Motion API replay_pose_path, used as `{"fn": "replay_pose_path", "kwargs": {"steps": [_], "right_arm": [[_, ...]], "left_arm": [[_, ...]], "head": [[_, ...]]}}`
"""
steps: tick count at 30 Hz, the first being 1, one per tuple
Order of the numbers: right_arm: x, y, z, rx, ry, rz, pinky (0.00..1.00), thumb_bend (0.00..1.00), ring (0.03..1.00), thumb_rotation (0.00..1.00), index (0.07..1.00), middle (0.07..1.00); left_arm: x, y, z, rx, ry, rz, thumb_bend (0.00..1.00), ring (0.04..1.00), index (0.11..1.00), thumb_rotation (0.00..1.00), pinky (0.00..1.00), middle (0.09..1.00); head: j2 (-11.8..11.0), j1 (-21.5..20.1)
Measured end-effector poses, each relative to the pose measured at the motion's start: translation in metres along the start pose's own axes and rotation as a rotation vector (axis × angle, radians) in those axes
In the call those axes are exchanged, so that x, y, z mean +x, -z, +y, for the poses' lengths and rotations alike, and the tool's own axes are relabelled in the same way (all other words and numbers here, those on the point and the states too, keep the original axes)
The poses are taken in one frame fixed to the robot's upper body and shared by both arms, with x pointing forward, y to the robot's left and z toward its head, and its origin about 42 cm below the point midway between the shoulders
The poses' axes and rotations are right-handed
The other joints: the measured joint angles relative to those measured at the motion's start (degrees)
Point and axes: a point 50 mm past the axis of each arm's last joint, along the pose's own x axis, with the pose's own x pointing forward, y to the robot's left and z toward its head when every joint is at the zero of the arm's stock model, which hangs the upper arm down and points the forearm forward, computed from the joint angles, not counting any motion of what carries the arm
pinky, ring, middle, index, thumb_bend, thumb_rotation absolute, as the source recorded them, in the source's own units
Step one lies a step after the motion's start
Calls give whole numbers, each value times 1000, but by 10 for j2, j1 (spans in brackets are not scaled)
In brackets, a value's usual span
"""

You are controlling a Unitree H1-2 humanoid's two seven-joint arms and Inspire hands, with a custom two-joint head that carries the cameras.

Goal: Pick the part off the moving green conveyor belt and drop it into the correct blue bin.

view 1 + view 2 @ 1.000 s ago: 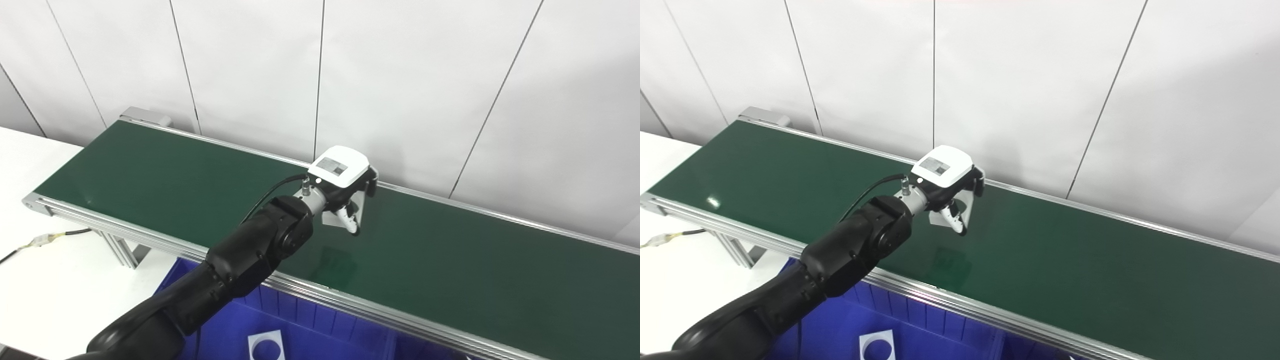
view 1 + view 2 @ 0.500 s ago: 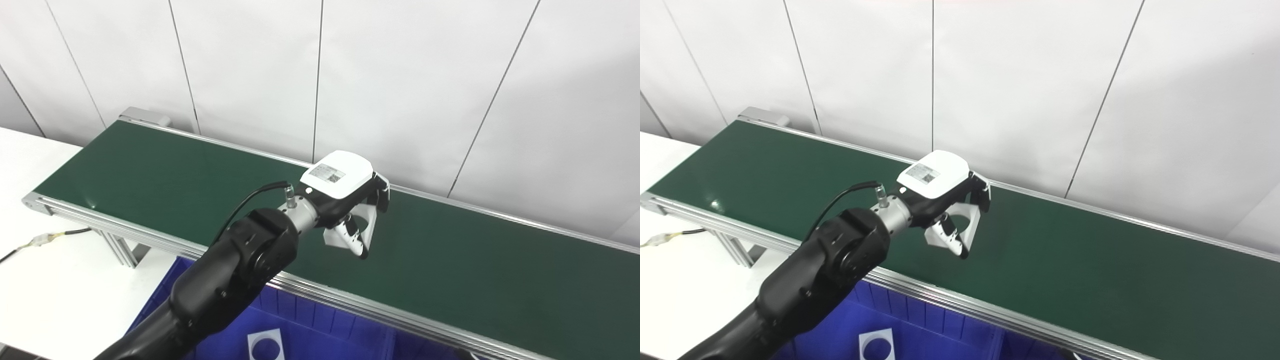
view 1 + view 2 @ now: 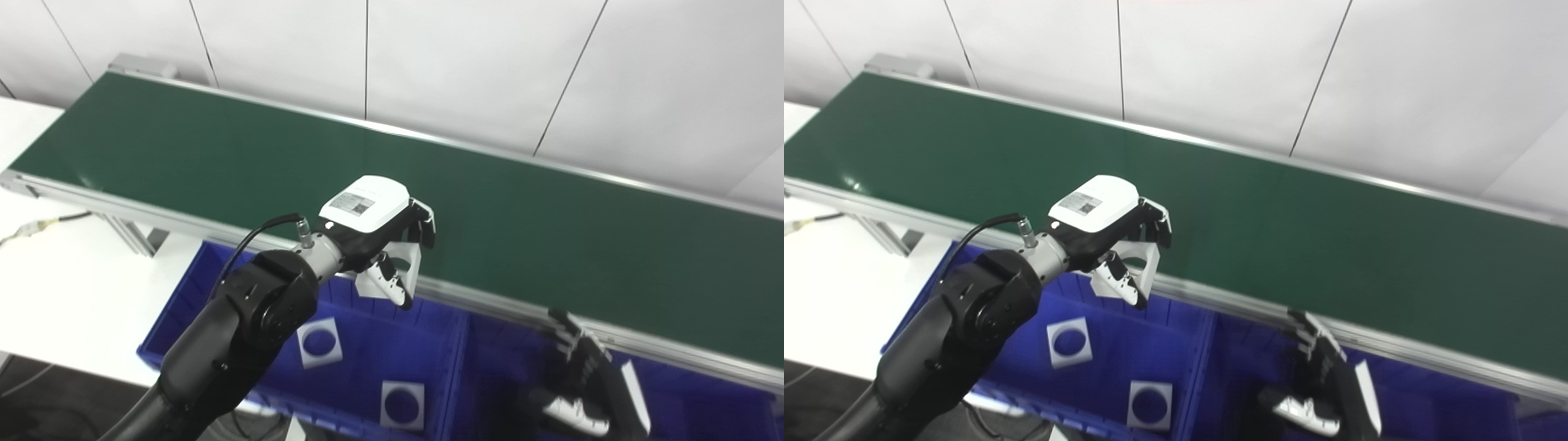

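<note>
In the left eye view, the left hand (image 3: 384,245) clasped the white part (image 3: 405,269), not yet fully above the left blue bin (image 3: 184,294); release only once fully past the belt's rail.

In the right eye view, the right hand (image 3: 1326,383) waited with fingers spread, holding nothing.

Showing: one green conveyor belt (image 3: 245,153); two blue bins, left (image 3: 367,343) and right (image 3: 496,367); three white square parts with round holes, one held (image 3: 409,264), two lying (image 3: 318,334) (image 3: 402,404) in left bin.
</note>
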Motion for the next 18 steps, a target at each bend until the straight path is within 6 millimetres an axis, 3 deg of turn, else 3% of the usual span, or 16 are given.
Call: {"fn": "replay_pose_path", "kwargs": {"steps": [8, 18], "right_arm": [[-1, -8, 0, 0, -1, -27, 703, 1000, 788, 416, 843, 888], [-2, -8, 2, 2, -7, -25, 702, 1000, 787, 427, 844, 886]], "left_arm": [[-16, 0, -26, -20, 36, 19, 464, 396, 566, 0, 282, 497], [-20, 14, -64, -35, 74, 81, 466, 408, 557, 0, 287, 517]], "head": [[10, -2], [-1, -5]]}}
